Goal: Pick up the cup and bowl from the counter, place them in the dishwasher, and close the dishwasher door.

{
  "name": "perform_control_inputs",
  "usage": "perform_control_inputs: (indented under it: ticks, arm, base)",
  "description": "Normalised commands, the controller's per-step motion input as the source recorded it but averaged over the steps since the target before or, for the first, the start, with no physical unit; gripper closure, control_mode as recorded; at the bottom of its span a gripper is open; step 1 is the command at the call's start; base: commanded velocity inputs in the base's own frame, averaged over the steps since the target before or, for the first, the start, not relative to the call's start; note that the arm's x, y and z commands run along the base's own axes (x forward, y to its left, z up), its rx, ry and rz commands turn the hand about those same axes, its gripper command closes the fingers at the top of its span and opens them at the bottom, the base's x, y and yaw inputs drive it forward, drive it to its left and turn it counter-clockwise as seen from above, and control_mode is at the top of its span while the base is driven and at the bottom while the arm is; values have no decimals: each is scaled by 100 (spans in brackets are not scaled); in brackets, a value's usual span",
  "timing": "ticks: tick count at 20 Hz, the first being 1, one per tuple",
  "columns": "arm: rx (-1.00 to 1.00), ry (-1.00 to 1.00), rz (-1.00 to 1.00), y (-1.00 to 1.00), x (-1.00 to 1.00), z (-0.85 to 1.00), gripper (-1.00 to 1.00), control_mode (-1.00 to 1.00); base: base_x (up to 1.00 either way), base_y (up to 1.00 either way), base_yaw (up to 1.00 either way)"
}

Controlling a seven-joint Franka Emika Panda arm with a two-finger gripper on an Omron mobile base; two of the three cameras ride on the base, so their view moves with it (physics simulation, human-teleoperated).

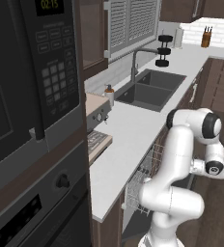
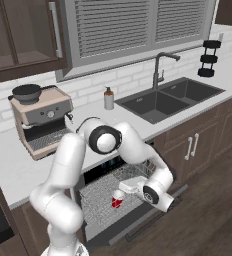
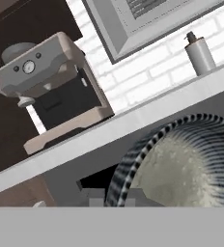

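My long pale grey-white counter [image 2: 138,131] carries a beige espresso machine [image 2: 42,120]. Below, the dishwasher's wire rack [image 2: 100,192] holds the small red cup [image 2: 117,202]; my hand [image 2: 122,190] clamps a striped bowl [image 3: 181,164].

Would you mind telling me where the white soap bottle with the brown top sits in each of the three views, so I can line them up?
Left base view: the soap bottle stands on the counter left of the sink, mid-frame.
Right base view: it stands centre-frame by the brick wall, left of the sink.
Hand view: it is at the upper right, tilted with the picture.
Shared landmark: the espresso machine.
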Motion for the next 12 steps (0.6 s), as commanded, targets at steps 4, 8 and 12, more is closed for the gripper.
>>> perform_control_inputs:
  ticks: [4,8,12]
  arm:
    - [-10,5,-2,35,16,0,100,-100]
    - [-19,5,-2,12,6,-17,100,-100]
    - [-18,1,-2,1,0,-46,100,-100]
  base:
    - [0,0,0]
    - [0,0,0]
    - [0,0,0]
